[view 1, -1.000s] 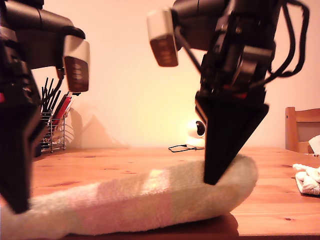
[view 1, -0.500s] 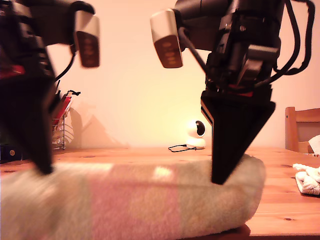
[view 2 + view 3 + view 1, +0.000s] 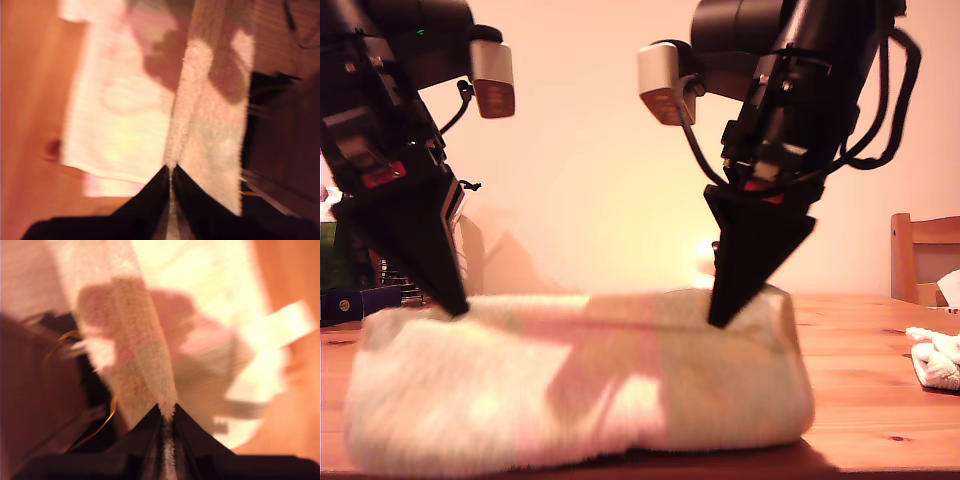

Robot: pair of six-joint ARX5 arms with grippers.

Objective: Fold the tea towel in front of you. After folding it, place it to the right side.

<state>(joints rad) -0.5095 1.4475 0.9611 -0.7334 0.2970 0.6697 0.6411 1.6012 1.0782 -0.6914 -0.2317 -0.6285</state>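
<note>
Tea towel: the tea towel (image 3: 580, 385), pale with pink and greenish blocks, hung as a long doubled band across the exterior view's middle, its top edge raised and its bottom down at the wooden table (image 3: 880, 400).

My first gripper: my first gripper (image 3: 171, 172) was closed to a narrow slit on a fluffy edge of the towel (image 3: 210, 115). The cloth ran away from its black tips over the wood, though the picture was blurred.

My second gripper: my second gripper (image 3: 167, 410) was likewise pinched tight on a ridge of the towel (image 3: 145, 340), the terry pile showing between its tips.

Exterior grippers: one black pointed gripper (image 3: 455, 305) met the towel's top edge at the exterior view's left, and another pointed gripper (image 3: 720, 318) met it towards the exterior view's right. The wrist views did not show which was first and which second.

Surroundings: a small white cloth (image 3: 935, 360) lay on the table at the exterior view's right edge, well apart from the towel, with a wooden chair (image 3: 920, 255) behind it.
</note>
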